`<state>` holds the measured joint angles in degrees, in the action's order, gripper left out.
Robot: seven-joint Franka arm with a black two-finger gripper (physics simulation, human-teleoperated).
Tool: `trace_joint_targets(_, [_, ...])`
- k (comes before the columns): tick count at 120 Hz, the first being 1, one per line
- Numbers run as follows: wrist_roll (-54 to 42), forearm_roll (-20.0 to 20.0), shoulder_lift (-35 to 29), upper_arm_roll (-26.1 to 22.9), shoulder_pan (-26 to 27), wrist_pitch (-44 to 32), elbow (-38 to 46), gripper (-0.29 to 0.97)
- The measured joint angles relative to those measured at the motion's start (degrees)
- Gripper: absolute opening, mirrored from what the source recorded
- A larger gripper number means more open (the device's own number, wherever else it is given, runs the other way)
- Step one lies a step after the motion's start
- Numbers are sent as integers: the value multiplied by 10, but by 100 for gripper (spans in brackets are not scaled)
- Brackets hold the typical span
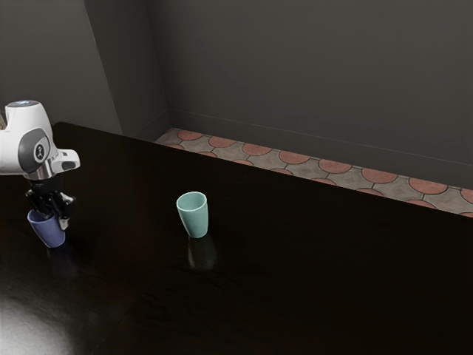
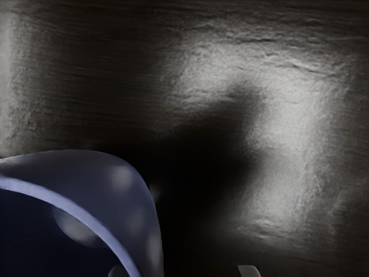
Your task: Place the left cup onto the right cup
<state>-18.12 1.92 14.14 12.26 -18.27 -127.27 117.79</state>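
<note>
Across the dark, glossy table (image 1: 310, 281), whose far edge runs slantwise before a strip of red and grey tiled floor (image 1: 332, 166), two cups stand well apart. The white Franka arm (image 1: 29, 144) comes in at the exterior view's left and bends down over the table's end on that side. The teal cup (image 1: 193, 214) stands upright and alone near the middle of the tabletop, in from the far edge, its mouth open upward. The blue cup (image 1: 44, 231) sits directly under the hand, leaning a little. The black gripper (image 1: 50, 214) is down at its rim; its fingertips (image 2: 248, 270) stand apart in the wrist view, with the cup's wall close beside one of them, so the pincer seems parted, not yet clamped on the cup
</note>
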Motion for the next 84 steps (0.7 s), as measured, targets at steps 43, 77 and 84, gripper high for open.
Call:
trace_joint_targets(43, [1, 3, -3, 0, 0, 3, 0, -8])
trace_joint_targets(77, [4, 8, -7, 0, 0, 4, 0, -10])
trace_joint_targets(84, [5, 9, -13, 0, 0, 5, 0, -10])
